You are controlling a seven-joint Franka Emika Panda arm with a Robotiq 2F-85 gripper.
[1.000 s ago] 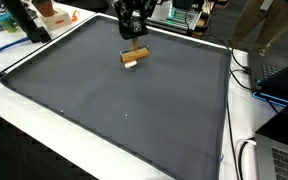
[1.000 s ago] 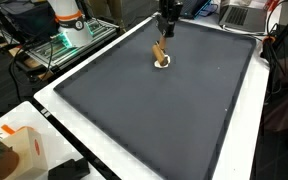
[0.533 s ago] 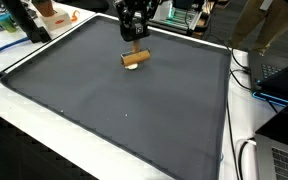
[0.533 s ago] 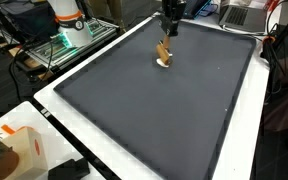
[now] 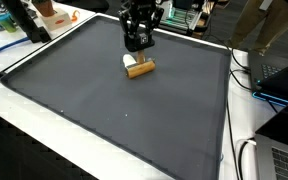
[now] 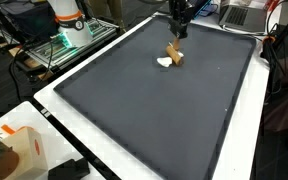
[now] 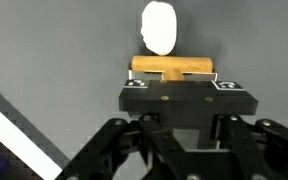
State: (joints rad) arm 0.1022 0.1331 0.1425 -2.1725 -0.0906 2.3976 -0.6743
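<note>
Claw (image 7: 174, 78) shut tight on the wooden piece (image 7: 174, 66). The wrist view has a short stem of it running back between the fingers, and the round crossbar sits square across their tips. Beyond the bar, touching its far side, sits a white oval part (image 7: 159, 27), smooth and egg-shaped. Whether it's joined to the wood, I can't tell.

In both exterior views the gripper (image 5: 137, 45) points straight down, with the wooden piece (image 5: 142, 69) directly beneath it, low over the mat, pale bit (image 5: 131, 63) to one side. From the opposite angle the claw (image 6: 179, 30) is over the same spot, the tan wood (image 6: 176, 55) slanting and the white bit (image 6: 165, 63) beside its left long side. Whether it rests on the surface or hangs just above it isn't clear.

Underneath lies a dark grey mat (image 5: 114, 120), flat and matte, framed by a white table border (image 6: 249, 110). The claw works near the mat's far edge, close to the clutter behind the table. The broad grey sweep (image 6: 154, 110) toward the near side gives plenty of room.
</note>
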